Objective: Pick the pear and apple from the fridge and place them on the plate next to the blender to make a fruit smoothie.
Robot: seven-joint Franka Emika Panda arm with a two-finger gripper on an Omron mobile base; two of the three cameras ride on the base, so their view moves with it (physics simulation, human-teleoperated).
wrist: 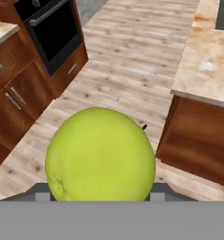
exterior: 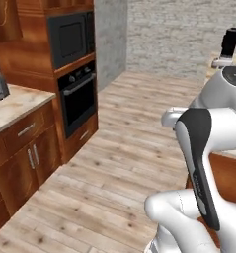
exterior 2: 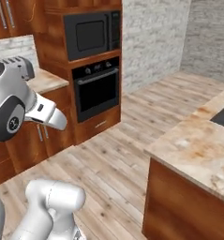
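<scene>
— Green, was it, the thing in the gripper (wrist: 97, 196)?
— Yellow-green and round, yes. The green fruit (wrist: 100, 154) sat right at the base of the hand view, with a small dark stem at its upper right and a dimple low on its left. I could not tell whether it was the pear or the apple.
— And the jaws?
— Pressed against the fruit's two sides. Grey finger parts showed just beside it at the bottom, left and right. It hung above the wooden floor (wrist: 127, 61).
— What lay around?
— A black oven (exterior 2: 97, 89) in wooden cabinetry with a microwave (exterior 2: 92, 35) above it, a toaster (exterior 2: 19, 65) on the stone counter (exterior: 16, 106) beside them, and a stone-topped island (exterior 2: 197, 145) across the floor on the right.
</scene>
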